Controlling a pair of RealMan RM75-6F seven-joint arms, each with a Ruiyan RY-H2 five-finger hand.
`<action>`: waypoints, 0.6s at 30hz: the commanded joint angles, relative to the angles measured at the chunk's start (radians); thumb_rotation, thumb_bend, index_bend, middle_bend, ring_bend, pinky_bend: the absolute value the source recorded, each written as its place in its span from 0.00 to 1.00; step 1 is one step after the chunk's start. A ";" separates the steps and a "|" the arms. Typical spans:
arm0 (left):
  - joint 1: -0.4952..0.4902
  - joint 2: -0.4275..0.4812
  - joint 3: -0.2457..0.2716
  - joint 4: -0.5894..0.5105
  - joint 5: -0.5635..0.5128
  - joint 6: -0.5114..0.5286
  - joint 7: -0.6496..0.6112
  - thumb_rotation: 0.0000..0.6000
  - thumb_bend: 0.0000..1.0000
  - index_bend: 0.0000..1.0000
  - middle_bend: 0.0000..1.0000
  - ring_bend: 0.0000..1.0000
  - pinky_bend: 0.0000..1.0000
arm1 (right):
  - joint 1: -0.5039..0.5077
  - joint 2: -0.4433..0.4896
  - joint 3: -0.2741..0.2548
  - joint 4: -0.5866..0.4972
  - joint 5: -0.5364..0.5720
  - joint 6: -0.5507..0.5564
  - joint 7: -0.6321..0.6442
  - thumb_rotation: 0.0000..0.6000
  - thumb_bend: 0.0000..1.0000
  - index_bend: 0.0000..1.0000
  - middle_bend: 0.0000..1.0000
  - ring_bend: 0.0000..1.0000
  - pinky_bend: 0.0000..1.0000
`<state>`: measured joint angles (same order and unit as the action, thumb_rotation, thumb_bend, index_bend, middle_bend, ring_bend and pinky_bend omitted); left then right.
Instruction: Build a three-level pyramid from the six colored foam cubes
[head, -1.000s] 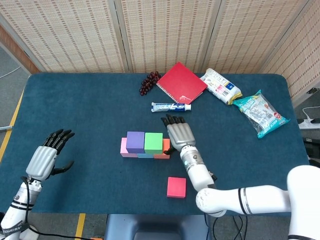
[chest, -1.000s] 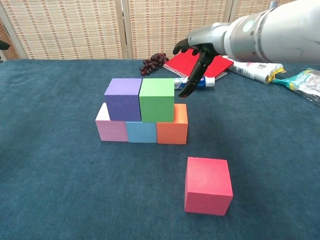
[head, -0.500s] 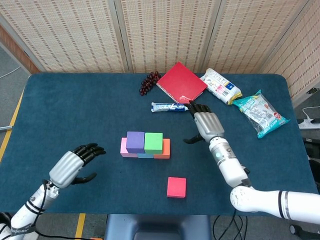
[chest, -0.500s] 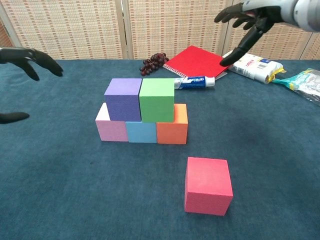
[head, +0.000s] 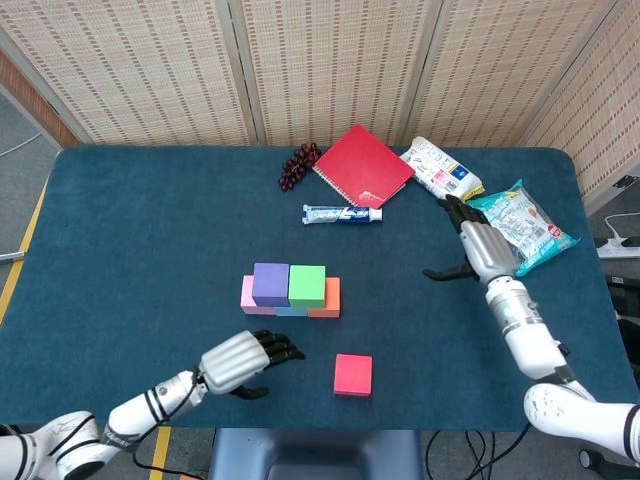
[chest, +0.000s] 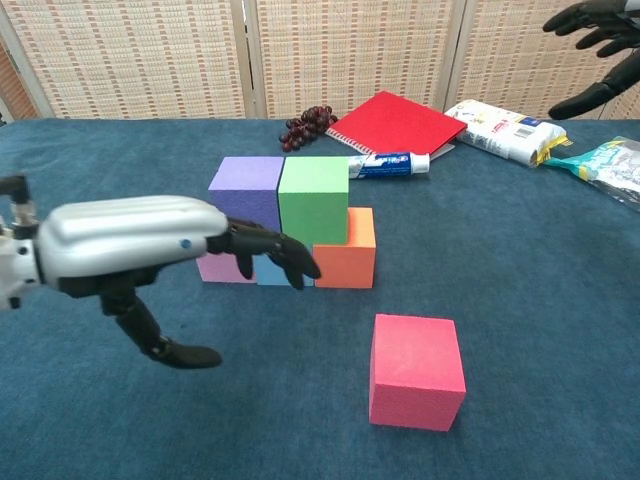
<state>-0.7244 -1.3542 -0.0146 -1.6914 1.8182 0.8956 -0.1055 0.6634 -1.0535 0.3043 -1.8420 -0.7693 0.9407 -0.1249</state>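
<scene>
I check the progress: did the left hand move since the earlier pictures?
Yes. The left hand came rightward from the table edge, now near the red cube.

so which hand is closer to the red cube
Left. The left hand is open just left of the red cube, near the table's front edge; the right hand is open far off by the snack bags.

1. Left hand (head: 238, 362), empty: fingers spread and extended forward, thumb hanging apart below them; forearm enters from the lower left.
2. Right hand (head: 480, 246), empty: raised at far right, fingers apart, thumb pointing sideways.
</scene>
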 joint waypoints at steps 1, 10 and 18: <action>-0.073 -0.081 -0.031 0.001 -0.084 -0.106 0.033 1.00 0.29 0.06 0.12 0.07 0.24 | -0.030 0.005 -0.014 0.060 -0.048 -0.033 0.063 1.00 0.19 0.00 0.08 0.00 0.00; -0.144 -0.249 -0.094 0.073 -0.256 -0.196 0.087 1.00 0.29 0.00 0.03 0.01 0.21 | -0.040 -0.013 -0.024 0.145 -0.095 -0.077 0.141 1.00 0.19 0.00 0.08 0.00 0.00; -0.187 -0.357 -0.122 0.150 -0.357 -0.219 0.189 1.00 0.29 0.02 0.05 0.04 0.21 | -0.039 -0.028 -0.032 0.186 -0.106 -0.095 0.166 1.00 0.19 0.00 0.08 0.00 0.00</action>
<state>-0.8999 -1.6908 -0.1285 -1.5600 1.4821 0.6826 0.0655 0.6242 -1.0796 0.2742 -1.6598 -0.8739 0.8482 0.0386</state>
